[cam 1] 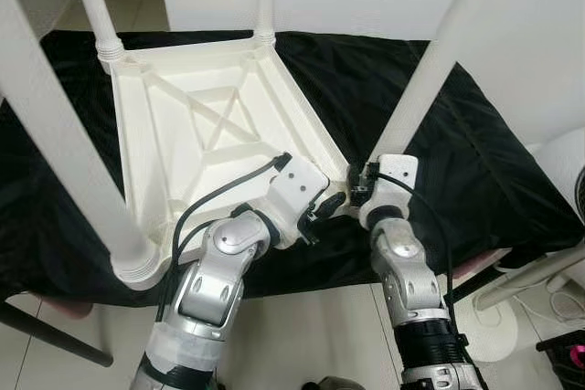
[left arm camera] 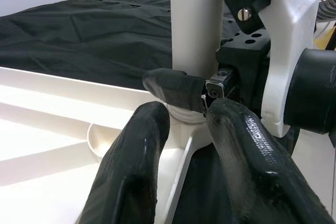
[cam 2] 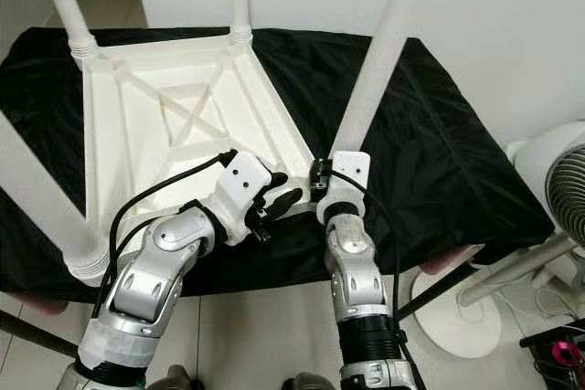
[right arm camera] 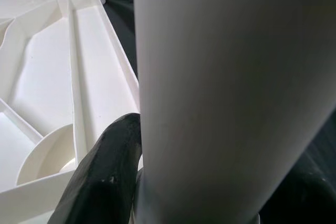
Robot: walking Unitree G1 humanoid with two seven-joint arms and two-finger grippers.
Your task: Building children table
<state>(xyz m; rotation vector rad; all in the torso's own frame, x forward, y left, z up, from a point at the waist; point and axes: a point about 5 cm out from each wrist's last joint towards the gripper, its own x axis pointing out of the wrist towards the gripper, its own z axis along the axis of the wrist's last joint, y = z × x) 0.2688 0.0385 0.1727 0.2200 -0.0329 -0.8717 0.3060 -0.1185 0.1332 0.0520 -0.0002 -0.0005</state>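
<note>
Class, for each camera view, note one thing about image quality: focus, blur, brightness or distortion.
Left eye view: sharp, evenly lit, table leg bowed by the wide lens. Right eye view: the same, black cloth dark with little detail. Left wrist view: near fingers soft. Right wrist view: the leg close and blurred, tabletop underside bright.

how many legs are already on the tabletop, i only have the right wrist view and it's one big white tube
Observer: Four legs stand up from the upturned tabletop; your tube is the near right leg.
Operator: is my right pincer really around it
Observer: Yes, the right pincer grips that leg's base at the corner.
Operator: where's the left one
Observer: The left pincer sits open beside the same corner, on the tabletop's rim.
</note>
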